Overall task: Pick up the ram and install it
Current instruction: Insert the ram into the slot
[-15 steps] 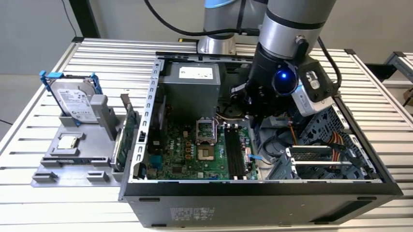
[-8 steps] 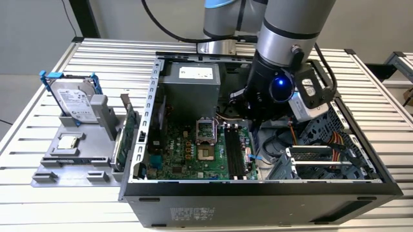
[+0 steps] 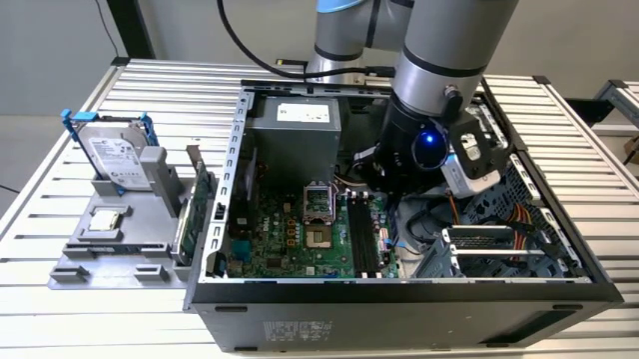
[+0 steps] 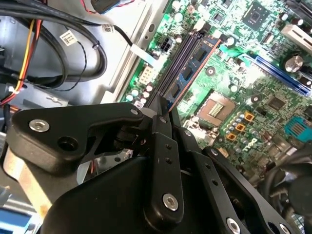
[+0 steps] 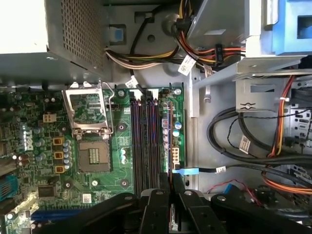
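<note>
Counter [image 3: 60, 314]: slatted metal top; it carries the open computer case and, on the exterior view's left, a gray fixture.
Computer case [image 3: 399, 299]: black tower lying on its side with the side panel off and the inside facing up.
Arm [image 3: 439, 45]: silver and gray, reaching down into the case on the exterior view's right, above the motherboard's edge.
Motherboard [image 3: 289, 239]: green, flat on the case floor, with an empty CPU socket [image 5: 90, 112] in a metal frame.
Power supply [image 3: 295, 127]: gray box at the far end of the case, with bundled cables running from it.
Gray fixture [image 3: 100, 258]: holds a hard drive [image 3: 115, 157] upright in a blue frame, with a green expansion card [image 3: 200, 202] standing on edge just beside the case wall.
Memory slots [image 5: 144, 141]: dark parallel rows just beside the socket.
The ram [image 4: 192, 66]: a long, narrow blue board with a row of black chips and a thin reddish line along one long edge. In the second wrist view it runs from the black fingertips out along the memory slots. Whether it is seated in a slot cannot be told.
Jaws: black, drawn together and gripping the middle of the ram.
</note>
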Available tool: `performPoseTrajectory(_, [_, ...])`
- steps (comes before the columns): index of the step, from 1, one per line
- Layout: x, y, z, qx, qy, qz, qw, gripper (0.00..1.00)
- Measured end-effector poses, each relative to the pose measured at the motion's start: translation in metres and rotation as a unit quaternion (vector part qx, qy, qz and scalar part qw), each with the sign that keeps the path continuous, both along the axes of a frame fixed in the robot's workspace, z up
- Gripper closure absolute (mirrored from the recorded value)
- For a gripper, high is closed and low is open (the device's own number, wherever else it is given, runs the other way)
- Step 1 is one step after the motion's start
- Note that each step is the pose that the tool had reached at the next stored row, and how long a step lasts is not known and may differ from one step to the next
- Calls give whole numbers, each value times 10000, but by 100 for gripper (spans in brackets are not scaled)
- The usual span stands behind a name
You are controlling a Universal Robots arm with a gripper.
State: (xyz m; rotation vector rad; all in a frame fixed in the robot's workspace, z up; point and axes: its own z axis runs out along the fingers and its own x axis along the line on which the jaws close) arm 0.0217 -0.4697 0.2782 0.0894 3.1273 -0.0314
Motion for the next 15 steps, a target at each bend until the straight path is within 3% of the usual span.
performPoseTrajectory(15, [1,-1,-251,0,6,52,10000,100])
